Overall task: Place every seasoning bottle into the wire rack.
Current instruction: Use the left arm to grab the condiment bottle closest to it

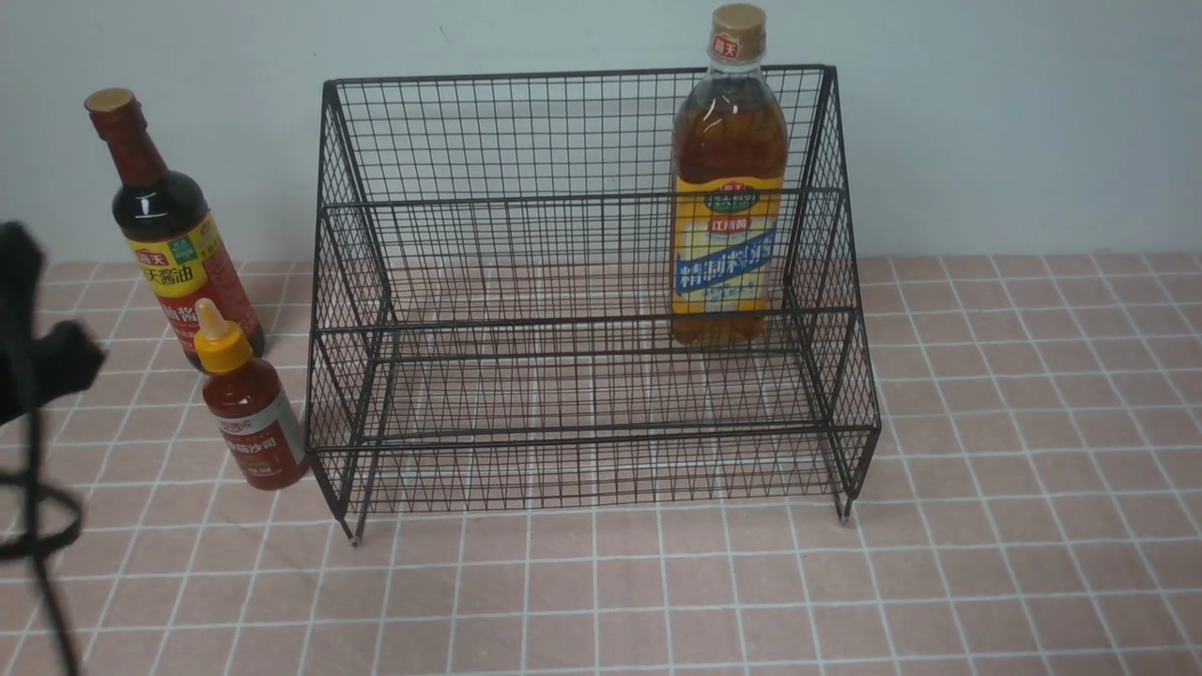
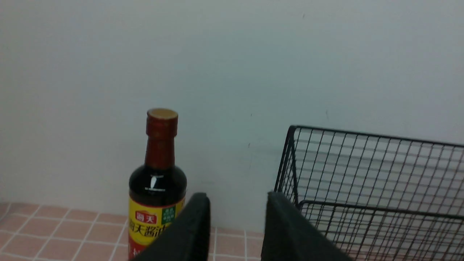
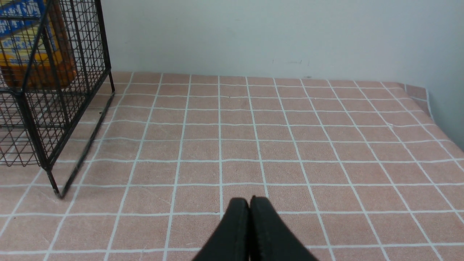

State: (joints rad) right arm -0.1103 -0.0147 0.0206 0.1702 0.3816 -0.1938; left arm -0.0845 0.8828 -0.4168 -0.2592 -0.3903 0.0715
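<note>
- Wire rack [image 1: 582, 329] is holding the amber bottle [image 1: 728, 188], which is standing upright on the back tier at the right end.
- Soy-sauce bottle [image 1: 169, 235] and red sauce bottle [image 1: 252, 413] are standing outside, left of the rack.
- Left gripper [image 2: 237, 217] fingers are standing apart, pinching nothing; right gripper [image 3: 249, 204] fingers are pressing together.

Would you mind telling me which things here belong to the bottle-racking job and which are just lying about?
Belongs to the job: wire rack; amber bottle, already standing in it; soy-sauce bottle and red sauce bottle, both outside on its left.
Only backdrop: pink tiled tablecloth; pale wall.
</note>
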